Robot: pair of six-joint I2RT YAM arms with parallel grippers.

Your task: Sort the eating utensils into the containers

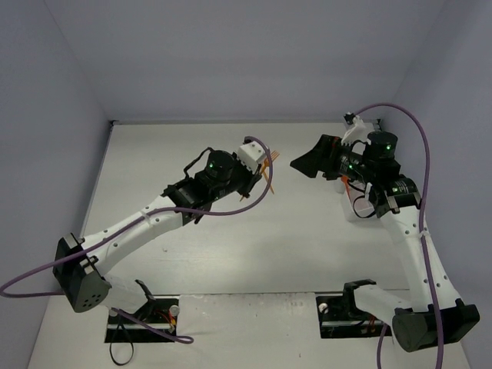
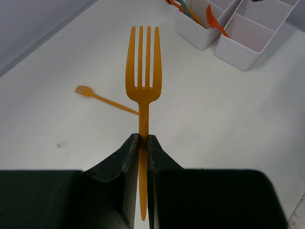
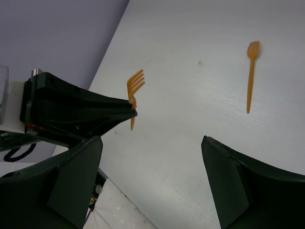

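Note:
My left gripper (image 2: 143, 141) is shut on the handle of an orange fork (image 2: 143, 71), which points tines-forward above the table. The same fork (image 3: 135, 86) shows in the right wrist view, sticking out of the left gripper's fingers (image 3: 95, 112). A second orange fork (image 2: 102, 98) lies flat on the table beyond it and also shows as the lying fork (image 3: 250, 71) from the right wrist. My right gripper (image 3: 152, 160) hangs open and empty, facing the left gripper (image 1: 257, 165) across a short gap. The white containers (image 2: 240, 36) stand further off, with several utensils (image 2: 213, 21) in one compartment.
From above, the containers (image 1: 356, 210) are mostly hidden under the right arm (image 1: 384, 181) at the right of the table. Purple cables loop off both arms. Walls close the table at the back and on both sides.

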